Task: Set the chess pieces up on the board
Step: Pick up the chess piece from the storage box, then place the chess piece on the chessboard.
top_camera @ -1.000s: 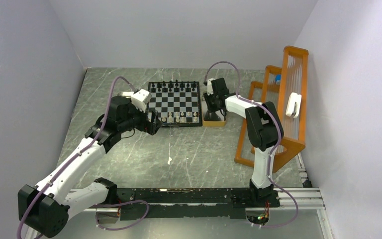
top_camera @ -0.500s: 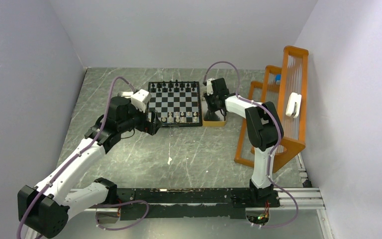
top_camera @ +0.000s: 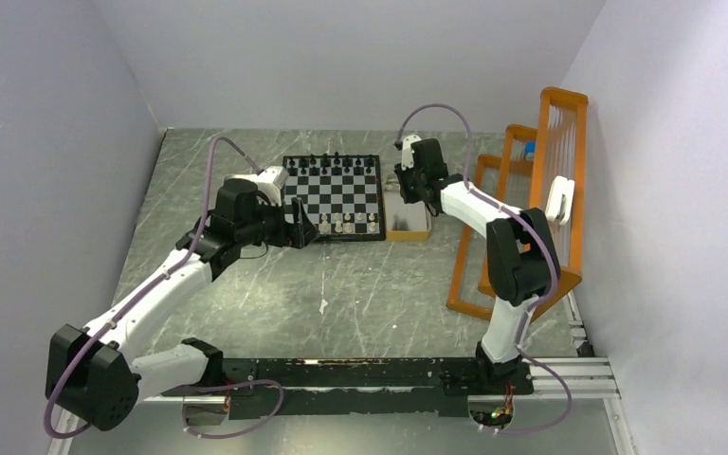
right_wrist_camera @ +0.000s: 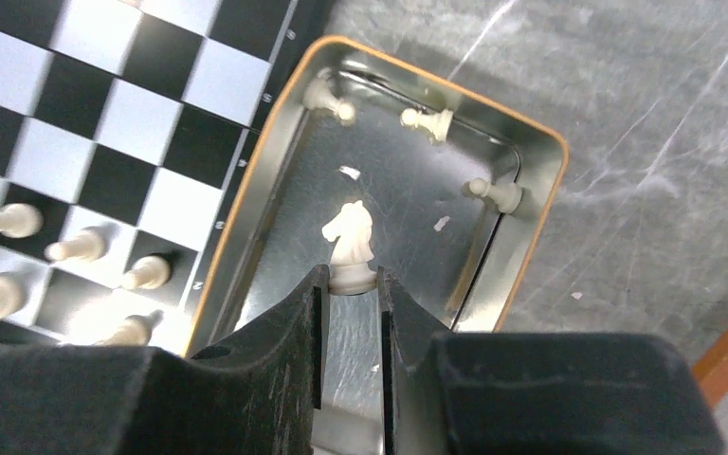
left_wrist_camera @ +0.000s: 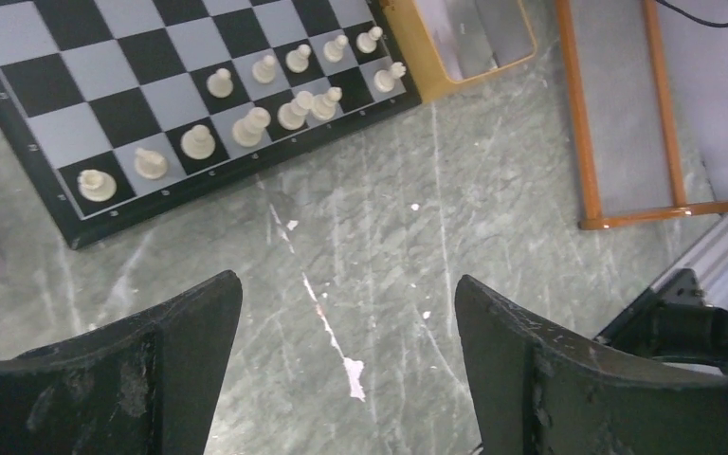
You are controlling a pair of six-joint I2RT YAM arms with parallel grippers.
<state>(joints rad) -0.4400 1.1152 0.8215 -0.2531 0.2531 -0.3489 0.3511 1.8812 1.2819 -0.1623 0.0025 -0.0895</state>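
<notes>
**Chess pieces [top_camera: 341, 224]: cream knight pinched by its foot**

Top view: the board [top_camera: 336, 194] lies mid-table, with black men along its 12 o'clock edge and cream ones at 6. The left gripper [top_camera: 301, 226] hovers at its 8 o'clock corner. The right gripper [top_camera: 408, 185] hangs over the tin [top_camera: 408, 234] at 3 o'clock.

Left wrist: the jaws gape, empty.

Right wrist: the fingers clamp the knight [right_wrist_camera: 351, 232] at its base. Three pawns [right_wrist_camera: 496, 194] lie along the tin's 12-to-2 rim.

The knight is likely light, rigid and slick. The low hold suits it, though it may twist.

Grey marbled table [top_camera: 360, 284]; on it a silvery tin [top_camera: 408, 235] with orange rim, near an orange rack [top_camera: 564, 96] upright by the right wall, a white piece [top_camera: 558, 199] hanging there.
</notes>
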